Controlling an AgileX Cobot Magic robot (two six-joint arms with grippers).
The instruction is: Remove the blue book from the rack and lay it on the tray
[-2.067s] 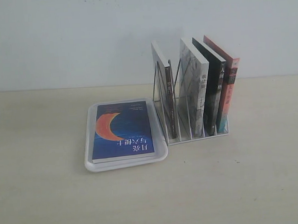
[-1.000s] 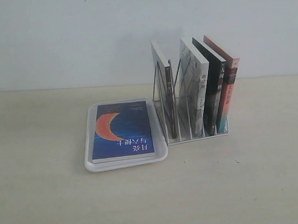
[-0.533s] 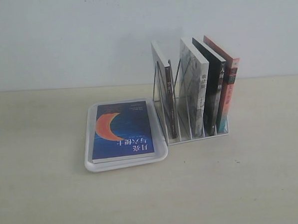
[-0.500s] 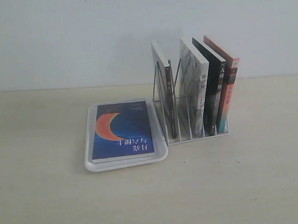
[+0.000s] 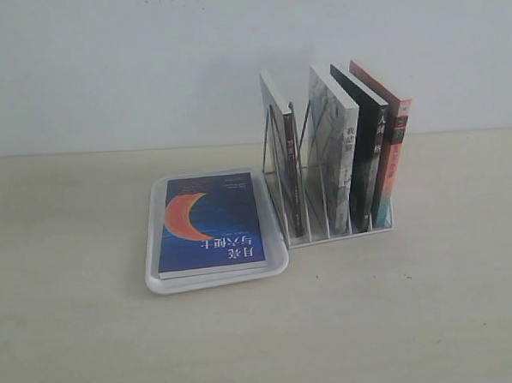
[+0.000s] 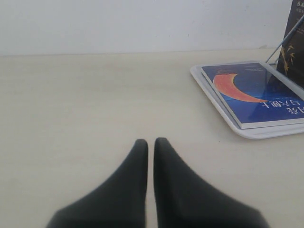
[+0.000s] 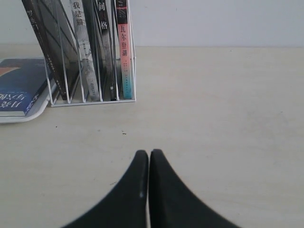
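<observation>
Two grips, both empty: left end effector point(image 6: 150, 141) and right end effector point(image 7: 149, 152) clenched over the desk point(image 5: 417, 320) | blue book point(image 5: 210, 224) flat, cover up, in tray point(image 5: 216, 281) beside rack point(image 5: 342, 234) | judged: placement done, nothing left to hold

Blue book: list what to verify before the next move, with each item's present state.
1. Blue book out of the rack: ok.
2. Book lying flat, cover up, inside the rim of the tray: ok.
3. Left gripper shut, holding nothing, over bare table short of the tray: ok.
4. Right gripper shut, holding nothing, apart from the rack: ok.
5. Other books standing in their slots, leaning slightly: ok.
6. Tray touching the rack or just beside it: cannot tell.
</observation>
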